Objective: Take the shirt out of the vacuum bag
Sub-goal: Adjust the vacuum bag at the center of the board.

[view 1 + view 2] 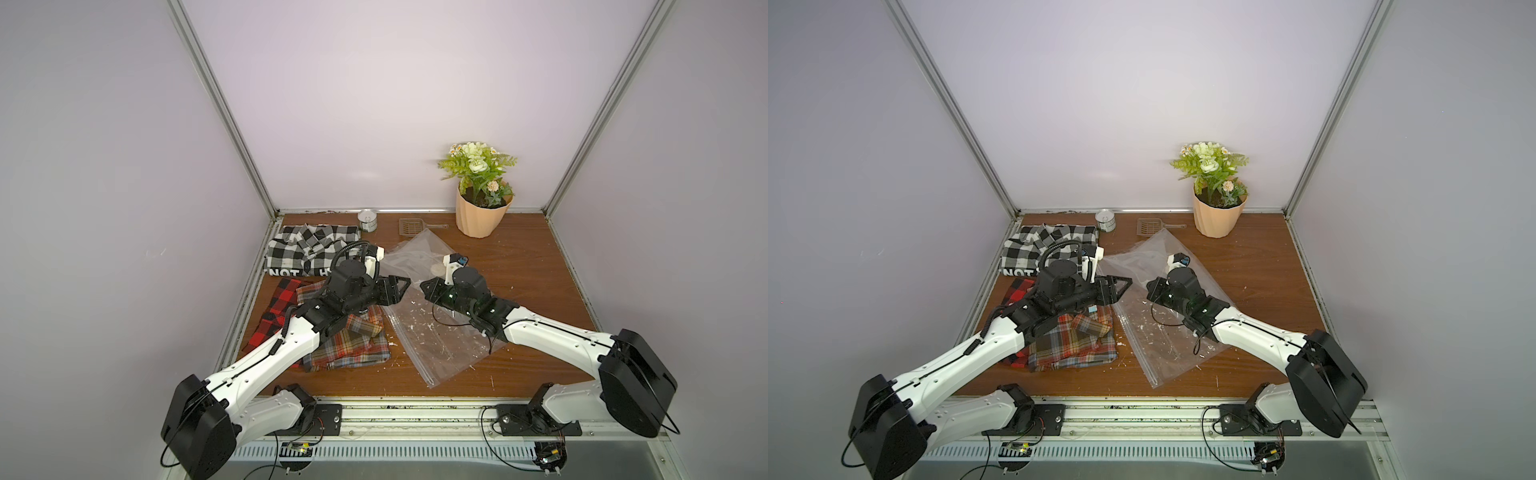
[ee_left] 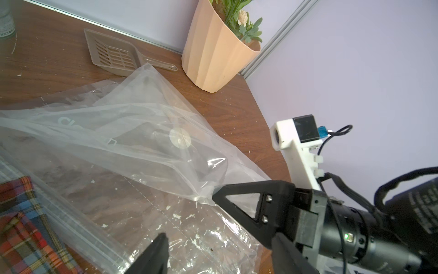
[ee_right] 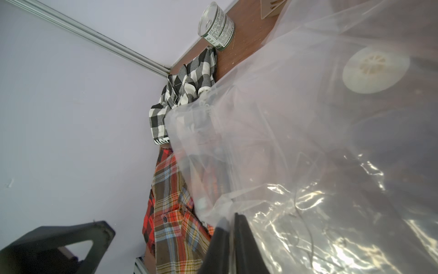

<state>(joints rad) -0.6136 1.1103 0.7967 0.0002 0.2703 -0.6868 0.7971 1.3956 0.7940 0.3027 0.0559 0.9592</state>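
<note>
The clear vacuum bag (image 1: 440, 345) (image 1: 1167, 345) lies crumpled on the wooden table, with its white valve (image 2: 180, 138) (image 3: 375, 72) facing up. I see no cloth inside it. A brown-orange plaid shirt (image 1: 353, 345) (image 1: 1075, 345) (image 3: 170, 227) rests outside the bag, by its left edge. My right gripper (image 1: 424, 286) (image 3: 231, 220) is shut on a fold of the bag's film and holds it raised. My left gripper (image 1: 401, 291) (image 2: 220, 256) hovers open just above the bag, tip to tip with the right one, holding nothing.
A black-and-white check shirt (image 1: 307, 249) lies at the back left. A red-and-black one (image 1: 276, 307) sits under the plaid shirt. A tin can (image 1: 368, 219), a slotted scoop (image 1: 411, 226) and a potted plant (image 1: 482, 216) stand along the back wall.
</note>
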